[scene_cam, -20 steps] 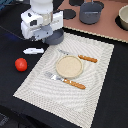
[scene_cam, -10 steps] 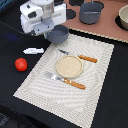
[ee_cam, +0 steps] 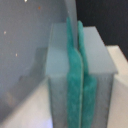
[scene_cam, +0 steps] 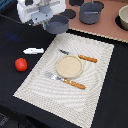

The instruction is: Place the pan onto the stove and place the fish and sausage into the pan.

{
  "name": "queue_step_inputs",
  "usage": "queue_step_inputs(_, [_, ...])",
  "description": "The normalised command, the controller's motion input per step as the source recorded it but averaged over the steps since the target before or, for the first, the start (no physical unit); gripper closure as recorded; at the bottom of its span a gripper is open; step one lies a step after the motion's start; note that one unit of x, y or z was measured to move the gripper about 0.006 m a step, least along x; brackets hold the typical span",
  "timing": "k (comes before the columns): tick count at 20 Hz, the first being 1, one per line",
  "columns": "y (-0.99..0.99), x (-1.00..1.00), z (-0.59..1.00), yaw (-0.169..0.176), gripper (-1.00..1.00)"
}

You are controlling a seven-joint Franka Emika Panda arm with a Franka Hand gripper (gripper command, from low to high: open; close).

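The pan, small, dark grey and round, hangs just off the near edge of the stove, a pinkish-brown board with black burner discs. My gripper is shut on the pan's side wall, at the rim. In the wrist view the teal pads pinch the pan's grey wall between them. The white fish lies on the black table, with the red sausage just nearer the camera. Both are at the exterior view's left, apart from the gripper.
A larger grey pot stands on the stove, and another vessel sits at its right edge. A pale striped placemat holds a round tan plate and orange-handled cutlery.
My gripper has risen and moved toward the stove with the pan in it. The fish and sausage have not moved.
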Motion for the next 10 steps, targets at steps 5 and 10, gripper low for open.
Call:
queue_step_inputs(5, [0.79,-0.01,0.39,0.013,1.00])
queue_step_inputs(10, [0.69,0.01,0.34,0.000,1.00])
